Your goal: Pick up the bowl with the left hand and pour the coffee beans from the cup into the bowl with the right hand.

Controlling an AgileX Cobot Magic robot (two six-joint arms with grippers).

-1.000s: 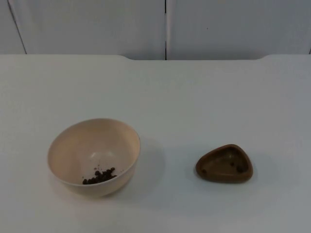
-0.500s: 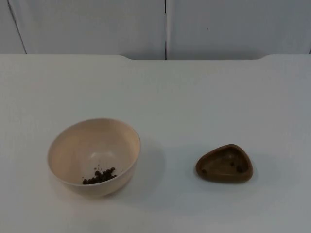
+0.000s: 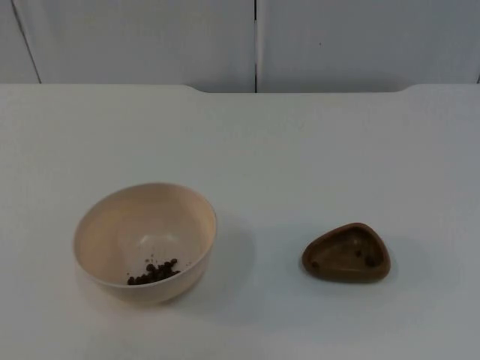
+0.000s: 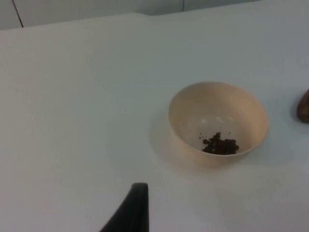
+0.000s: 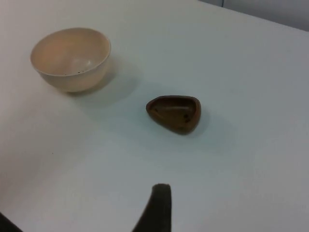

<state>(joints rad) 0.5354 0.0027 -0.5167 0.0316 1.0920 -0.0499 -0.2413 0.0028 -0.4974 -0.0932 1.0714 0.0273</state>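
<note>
A cream bowl [image 3: 112, 225] stands on the white table at the front left, with a small heap of coffee beans [image 3: 154, 271] in its bottom. To its right sits a low, brown, rounded-triangle cup [image 3: 346, 253], upright, with a few dark specks inside. The left wrist view has the bowl [image 4: 193, 111] and beans [image 4: 219, 144] some way ahead of my left gripper [image 4: 136, 208], which is apart from them. In the right wrist view the cup [image 5: 175, 113] lies ahead of my right gripper [image 5: 157, 208], with the bowl [image 5: 71, 58] beyond. Both arms hang back, holding nothing that I can see.
The white table [image 3: 300, 150] stretches back to a grey partition wall [image 3: 150, 37]. Bowl and cup stand about a hand's width apart near the front edge.
</note>
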